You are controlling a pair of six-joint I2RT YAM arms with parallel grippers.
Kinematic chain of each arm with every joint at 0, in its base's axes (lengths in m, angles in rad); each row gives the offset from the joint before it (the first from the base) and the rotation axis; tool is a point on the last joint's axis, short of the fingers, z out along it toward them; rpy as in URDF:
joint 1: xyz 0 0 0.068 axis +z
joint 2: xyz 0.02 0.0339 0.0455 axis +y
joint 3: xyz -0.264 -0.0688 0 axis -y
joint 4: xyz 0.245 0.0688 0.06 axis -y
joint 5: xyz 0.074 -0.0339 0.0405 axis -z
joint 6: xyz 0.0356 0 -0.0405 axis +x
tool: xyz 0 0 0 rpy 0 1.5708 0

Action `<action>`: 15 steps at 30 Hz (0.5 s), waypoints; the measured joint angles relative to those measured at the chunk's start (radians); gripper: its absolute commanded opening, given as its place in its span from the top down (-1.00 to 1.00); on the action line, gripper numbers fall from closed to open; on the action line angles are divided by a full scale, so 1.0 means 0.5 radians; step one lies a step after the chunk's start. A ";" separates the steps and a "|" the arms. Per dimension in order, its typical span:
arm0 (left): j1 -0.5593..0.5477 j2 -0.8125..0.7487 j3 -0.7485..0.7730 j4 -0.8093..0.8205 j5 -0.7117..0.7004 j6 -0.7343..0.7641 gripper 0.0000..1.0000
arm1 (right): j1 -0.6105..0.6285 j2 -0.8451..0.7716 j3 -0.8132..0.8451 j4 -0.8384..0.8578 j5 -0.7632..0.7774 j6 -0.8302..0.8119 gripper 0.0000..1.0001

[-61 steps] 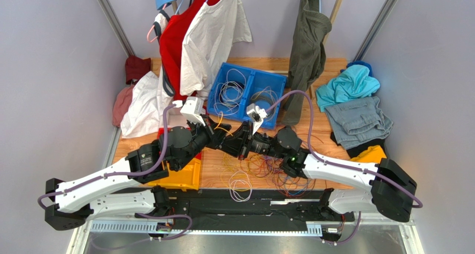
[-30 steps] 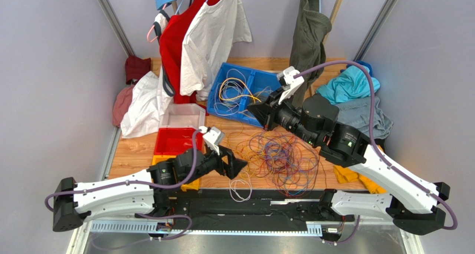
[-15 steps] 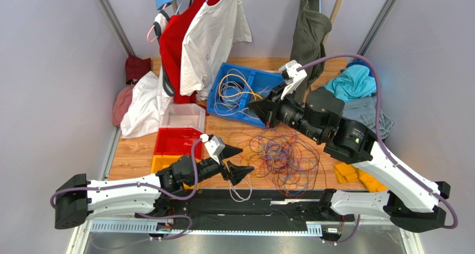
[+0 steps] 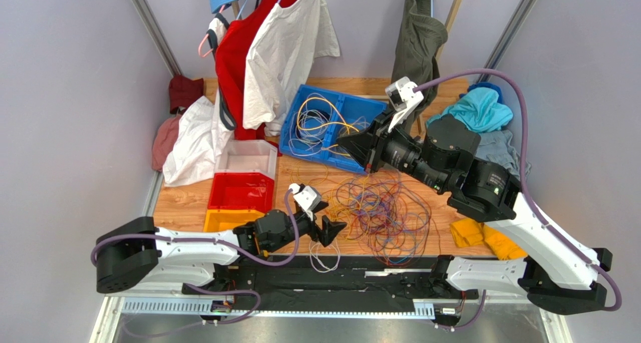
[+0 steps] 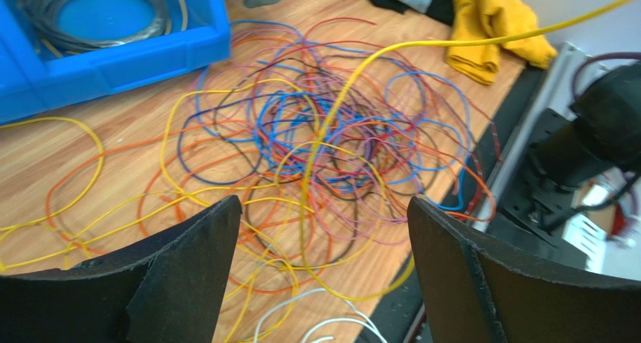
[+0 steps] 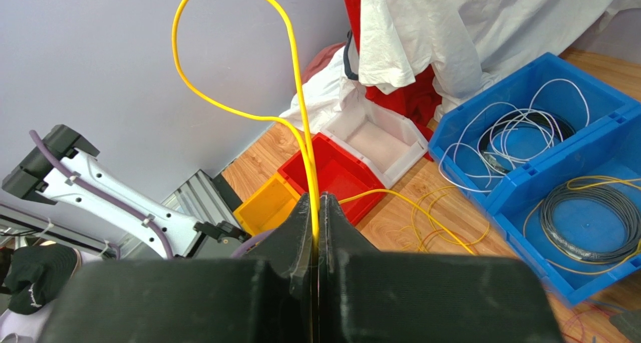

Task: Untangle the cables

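The right claw [image 4: 346,145] is pinching a single yellow cable [image 6: 299,110] between jaws pressed fully together and holding it raised beside the blue bin [image 4: 295,114]. From there the strand is running down into the heart of the tangle [image 5: 331,140]. The likely trouble is sitting in that line: if the yellow strand is looping under its neighbours, any pull from the right arm is probably going to drag the whole knot along or cinch it tighter rather than free one wire. So thin a strand could also be sliding out of the pinch. The left claw [image 5: 323,230] is standing wide and holding nothing, hovering low at the near-left edge of the heap. Closing there without choosing a strand is risking a grab of several wires at once. The cables [image 4: 384,208] are lying in a loose, many-coloured heap on the wooden surface [image 4: 180,200], just ahead of the left claw's spread fingers and below the right claw, nearer the arm bases, with the yellow strand dropping into the middle of them.
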 measured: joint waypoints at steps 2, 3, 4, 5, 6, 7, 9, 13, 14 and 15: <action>0.000 0.053 0.000 0.029 -0.061 0.003 -0.68 | 0.000 -0.011 0.002 0.000 -0.011 0.001 1.00; 0.000 0.081 0.001 0.042 -0.095 0.005 -0.55 | 0.000 -0.017 0.004 0.000 -0.014 0.002 1.00; 0.001 0.117 0.003 0.060 -0.127 0.008 -0.45 | 0.000 -0.022 0.005 0.000 -0.018 0.005 1.00; 0.001 0.148 0.007 0.072 -0.150 0.011 -0.31 | 0.000 -0.028 0.005 0.000 -0.022 0.007 1.00; 0.001 0.182 0.014 0.079 -0.179 0.016 0.07 | 0.000 -0.034 0.005 0.000 -0.027 0.008 1.00; 0.001 0.210 0.023 0.087 -0.194 0.019 0.32 | 0.000 -0.039 0.005 0.000 -0.030 0.010 1.00; 0.002 0.256 0.041 0.101 -0.216 0.031 1.00 | 0.000 -0.049 0.005 0.000 -0.032 0.012 1.00; 0.001 0.231 0.071 0.067 -0.256 0.044 1.00 | 0.000 -0.078 0.004 -0.002 -0.029 0.012 1.00; 0.001 0.189 0.074 0.035 -0.269 0.043 1.00 | 0.000 -0.089 0.002 -0.002 -0.024 0.011 1.00; 0.001 0.126 0.077 -0.021 -0.280 0.038 1.00 | 0.000 -0.105 -0.004 -0.001 -0.020 0.009 1.00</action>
